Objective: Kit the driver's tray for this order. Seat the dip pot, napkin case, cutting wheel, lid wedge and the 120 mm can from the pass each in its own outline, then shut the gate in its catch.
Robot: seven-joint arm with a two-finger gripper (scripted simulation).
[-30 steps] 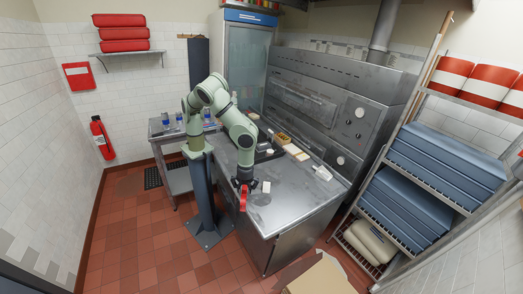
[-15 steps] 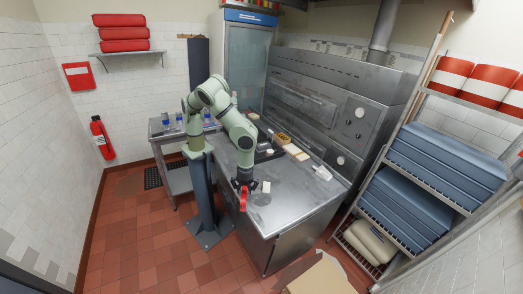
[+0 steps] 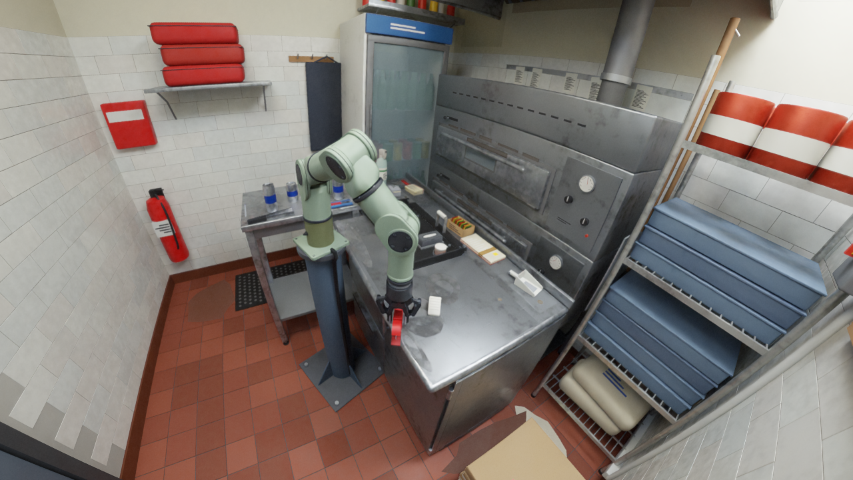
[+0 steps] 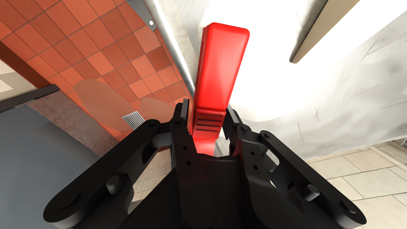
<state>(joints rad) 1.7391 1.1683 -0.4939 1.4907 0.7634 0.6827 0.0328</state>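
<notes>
The red cutting wheel [image 3: 396, 329] hangs straight down in my gripper [image 3: 396, 315], which grips it by its ribbed upper end [image 4: 209, 125] above the front left edge of the steel counter. Its long flat body [image 4: 220, 65] points down past the counter's rim. The dark tray [image 3: 430, 239] sits further back on the counter by the oven, with a small white pot [image 3: 439, 248] and a grey case [image 3: 429, 239] in it. A white block [image 3: 434, 305] lies flat on the counter just right of my gripper. Blue-banded cans [image 3: 269, 196] stand on the side table behind my arm.
A cardboard box [image 3: 519, 451] sits open on the floor below the counter's front corner. A white scoop [image 3: 526, 282], a notepad [image 3: 484, 247] and a small crate [image 3: 460, 225] lie along the oven front. My pedestal [image 3: 337, 310] stands left of the counter.
</notes>
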